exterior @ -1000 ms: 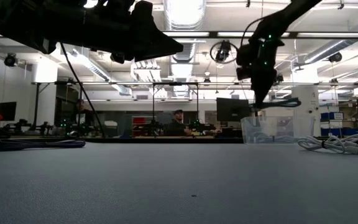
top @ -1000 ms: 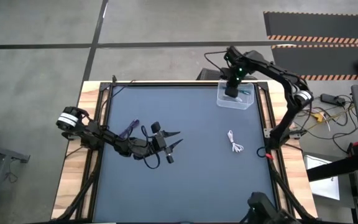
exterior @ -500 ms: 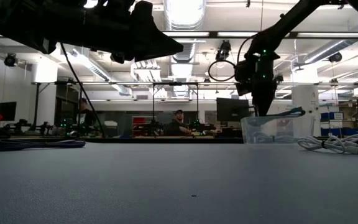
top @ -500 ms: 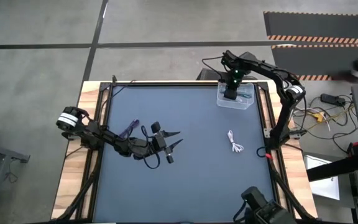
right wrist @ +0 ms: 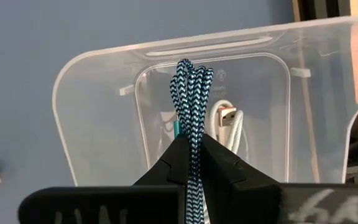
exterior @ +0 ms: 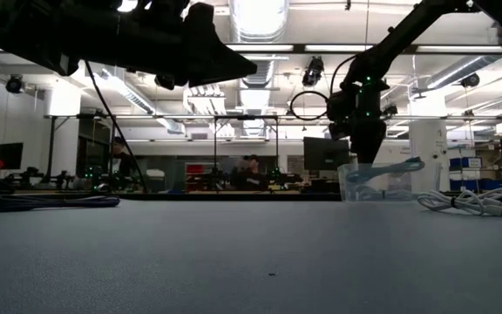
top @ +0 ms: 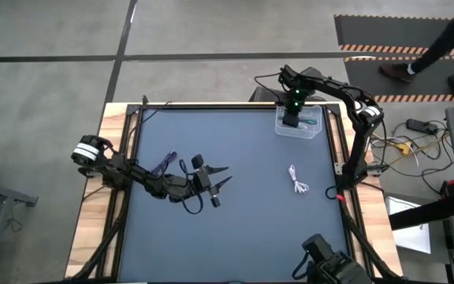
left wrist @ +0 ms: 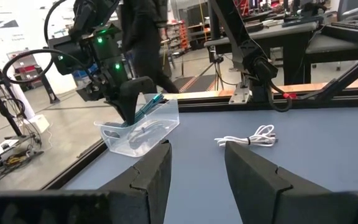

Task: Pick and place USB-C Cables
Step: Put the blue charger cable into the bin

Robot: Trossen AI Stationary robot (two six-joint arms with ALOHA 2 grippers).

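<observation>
Right now no readable writing, right gripper (right wrist: 190,163) clamped on teal cable (right wrist: 190,106) over clear bin (right wrist: 98,68) at table's far right, white cable (right wrist: 229,127) inside bin, another white cable (top: 298,181) on mat, purple cable (top: 164,162) near left arm, left gripper (left wrist: 197,171) parted, empty, mid-table.

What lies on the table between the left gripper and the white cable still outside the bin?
Nothing: in the high view, only bare mat separates the open left gripper from the white cable. The left wrist view shows likewise.
</observation>
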